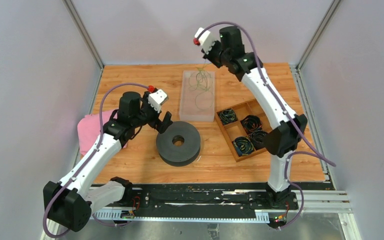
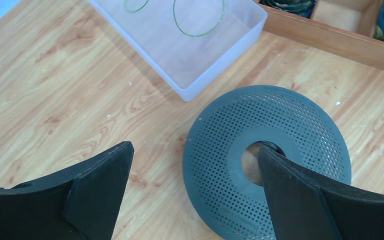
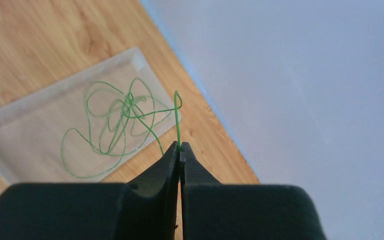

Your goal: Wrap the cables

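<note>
Surface: the desk (image 1: 140,82) is a light wood-grain top with small pale specks near the middle in the left wrist view. Pale grey walls (image 1: 35,75) close it in on the left, back and right. Aluminium frame posts (image 1: 84,32) run down from the upper corners of the overhead frame. A black rail (image 1: 195,197) along the bottom edge carries both arm bases.

Layout, overhead view:
- Translucent plastic tray (image 1: 186,114) sits at upper centre.
- Open wooden box (image 1: 228,138) with compartments lies just right of the tray, turned at an angle. Dark coiled bundles (image 1: 251,123) fill several compartments.
- Dark perforated disc (image 1: 178,150) with a centre hole lies flat just below the tray.
- Pink cloth (image 1: 87,131) rests at the left edge, partly under the left arm.

Task item: the cables (image 3: 111,122), thin green strands in a loose tangle, lie in the upper end of the tray. A separate loop lies nearer its lower end.

Right tool (image 3: 181,147): fingers pressed together on one green strand. The strand stands up from the tips, bends over in a small hook and trails back down to the tangle. Overhead, this tool hangs above the tray's upper end, close to the back wall.

Left tool (image 2: 195,150): fingers spread wide, nothing between them. It hangs over the disc's left rim, and its right finger overlaps the centre hole in its own view.
</note>
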`<state>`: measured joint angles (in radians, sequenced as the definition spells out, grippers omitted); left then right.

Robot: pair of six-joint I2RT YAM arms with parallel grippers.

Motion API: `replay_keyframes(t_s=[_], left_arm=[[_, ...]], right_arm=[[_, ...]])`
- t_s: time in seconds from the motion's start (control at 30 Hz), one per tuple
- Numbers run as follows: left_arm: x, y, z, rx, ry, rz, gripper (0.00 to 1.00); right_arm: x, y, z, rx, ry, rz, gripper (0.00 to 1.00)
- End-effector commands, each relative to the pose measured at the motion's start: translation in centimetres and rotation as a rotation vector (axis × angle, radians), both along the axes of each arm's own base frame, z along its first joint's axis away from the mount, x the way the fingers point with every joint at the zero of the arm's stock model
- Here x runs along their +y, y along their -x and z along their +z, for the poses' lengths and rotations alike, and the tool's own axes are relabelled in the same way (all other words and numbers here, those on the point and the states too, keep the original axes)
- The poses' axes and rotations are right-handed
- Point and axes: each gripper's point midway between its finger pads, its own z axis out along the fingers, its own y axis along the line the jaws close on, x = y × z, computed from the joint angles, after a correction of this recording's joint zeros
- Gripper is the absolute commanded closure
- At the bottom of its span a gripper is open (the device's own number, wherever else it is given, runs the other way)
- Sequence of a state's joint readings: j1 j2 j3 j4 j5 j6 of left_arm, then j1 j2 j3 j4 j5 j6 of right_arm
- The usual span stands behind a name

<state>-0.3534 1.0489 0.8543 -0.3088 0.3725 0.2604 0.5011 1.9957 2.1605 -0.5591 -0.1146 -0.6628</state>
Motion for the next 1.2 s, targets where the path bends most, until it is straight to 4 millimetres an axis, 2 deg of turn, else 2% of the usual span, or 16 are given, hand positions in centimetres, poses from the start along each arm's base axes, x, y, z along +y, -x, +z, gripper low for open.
replay_keyframes(t_s=[0.0,0.17,0.33,0.47,0.57,0.63,0.73,0.87,1.0,1.17], left_arm=[[1.1,-1.5,2.0,-0.066,0.02,0.085,0.0],[0.4,-1.9,4.0,-0.088,0.053,0.055,0.0],[-1.4,-2.1,6.0,-0.123,0.11,-0.032,0.0],[-3.5,-1.3,8.0,-0.115,0.171,-0.165,0.0],[-4.8,-0.7,9.2,-0.095,0.208,-0.244,0.01],[-5.5,-0.3,9.5,-0.082,0.222,-0.29,0.01],[-6.7,0.2,8.6,-0.067,0.208,-0.346,0.02],[-8.9,1.6,7.0,-0.032,0.201,-0.449,0.02],[-10.2,3.4,6.3,0.023,0.23,-0.542,0.04],[-9.3,4.4,5.4,-0.03,0.191,-0.556,0.04]], right_arm=[[-0.3,3.2,6.5,-0.015,-0.157,-0.034,0.99],[-1.8,7.6,15.6,-0.109,-0.319,-0.021,1.0],[-3.0,12.8,23.0,-0.178,-0.471,0.038,0.99],[-3.9,16.3,26.8,-0.215,-0.557,0.081,1.0],[-3.8,19.2,28.3,-0.197,-0.613,0.154,0.99],[-3.8,21.1,29.1,-0.184,-0.644,0.199,1.0],[-4.1,23.4,29.6,-0.164,-0.669,0.249,0.99],[-3.8,25.8,29.1,-0.096,-0.695,0.318,1.0],[-3.2,26.2,26.5,0.001,-0.69,0.326,1.0],[-3.1,25.3,21.7,0.067,-0.629,0.293,0.99]])
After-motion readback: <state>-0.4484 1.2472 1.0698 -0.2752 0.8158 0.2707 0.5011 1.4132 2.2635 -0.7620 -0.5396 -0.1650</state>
